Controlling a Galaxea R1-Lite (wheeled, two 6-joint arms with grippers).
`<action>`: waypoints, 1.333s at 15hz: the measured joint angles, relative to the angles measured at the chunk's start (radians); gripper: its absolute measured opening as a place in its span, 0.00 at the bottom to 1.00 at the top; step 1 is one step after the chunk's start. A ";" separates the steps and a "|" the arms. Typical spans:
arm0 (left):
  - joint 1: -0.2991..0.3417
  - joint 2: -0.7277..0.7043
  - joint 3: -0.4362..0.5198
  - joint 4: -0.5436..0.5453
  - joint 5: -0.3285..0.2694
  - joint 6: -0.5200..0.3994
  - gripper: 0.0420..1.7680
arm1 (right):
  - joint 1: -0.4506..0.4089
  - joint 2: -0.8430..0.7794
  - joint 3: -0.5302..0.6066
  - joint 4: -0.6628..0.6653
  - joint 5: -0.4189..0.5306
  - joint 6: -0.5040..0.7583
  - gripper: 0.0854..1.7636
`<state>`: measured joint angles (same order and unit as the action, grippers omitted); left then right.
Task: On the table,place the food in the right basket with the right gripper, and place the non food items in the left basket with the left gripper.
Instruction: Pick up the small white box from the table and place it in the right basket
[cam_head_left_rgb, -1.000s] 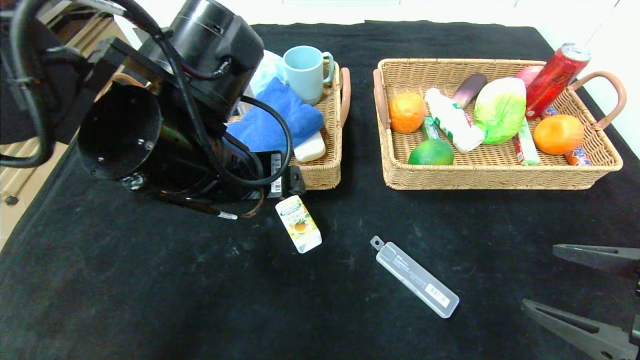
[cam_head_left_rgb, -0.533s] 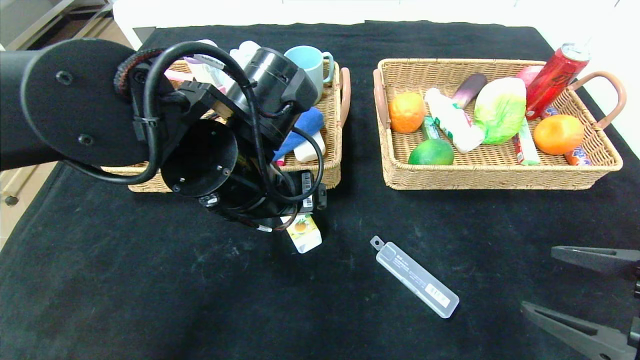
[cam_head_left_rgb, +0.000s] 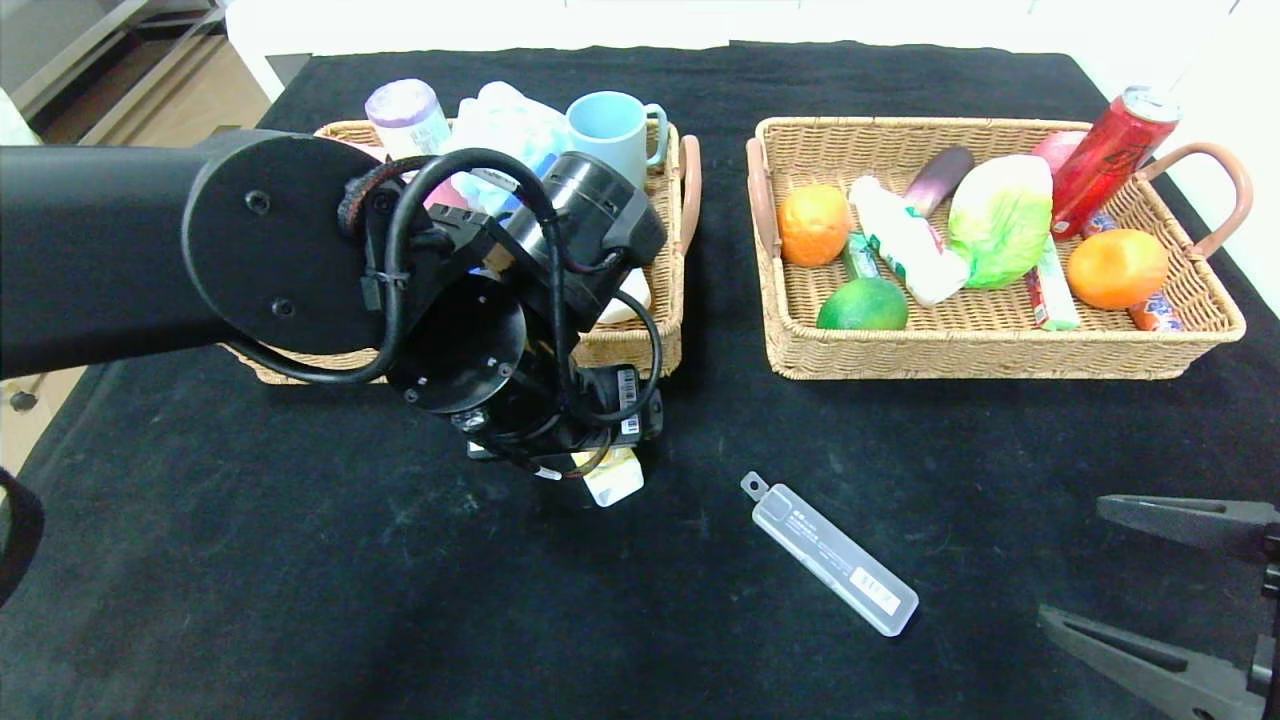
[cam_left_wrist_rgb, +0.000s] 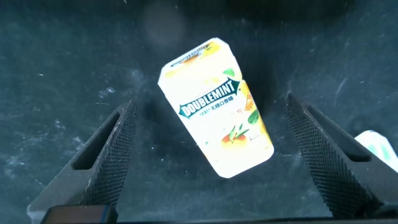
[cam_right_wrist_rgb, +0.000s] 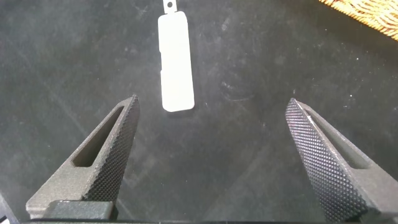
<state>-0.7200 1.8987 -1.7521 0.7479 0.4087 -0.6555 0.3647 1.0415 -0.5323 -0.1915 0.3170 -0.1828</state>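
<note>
Light is bright and even from above, and the far edge behind the table (cam_head_left_rgb: 900, 80) is washed out to white. The black cloth swallows shadows. The small carton (cam_left_wrist_rgb: 216, 107) looks sharp, its far end slightly soft.

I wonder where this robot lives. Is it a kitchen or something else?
Probably a robot practice room, not a kitchen: a table draped in black cloth and two wicker baskets for sorting things.
</note>
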 joint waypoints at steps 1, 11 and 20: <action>-0.001 0.004 0.001 0.001 0.000 0.000 0.97 | 0.000 0.000 0.000 0.000 0.000 0.000 0.97; -0.003 0.023 0.010 -0.003 0.000 0.000 0.70 | -0.001 0.007 -0.001 0.000 0.000 0.000 0.97; -0.003 0.029 0.013 -0.002 0.001 0.000 0.43 | -0.005 0.009 -0.001 0.000 0.000 -0.001 0.97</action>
<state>-0.7226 1.9277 -1.7391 0.7460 0.4102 -0.6557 0.3594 1.0502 -0.5338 -0.1915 0.3168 -0.1840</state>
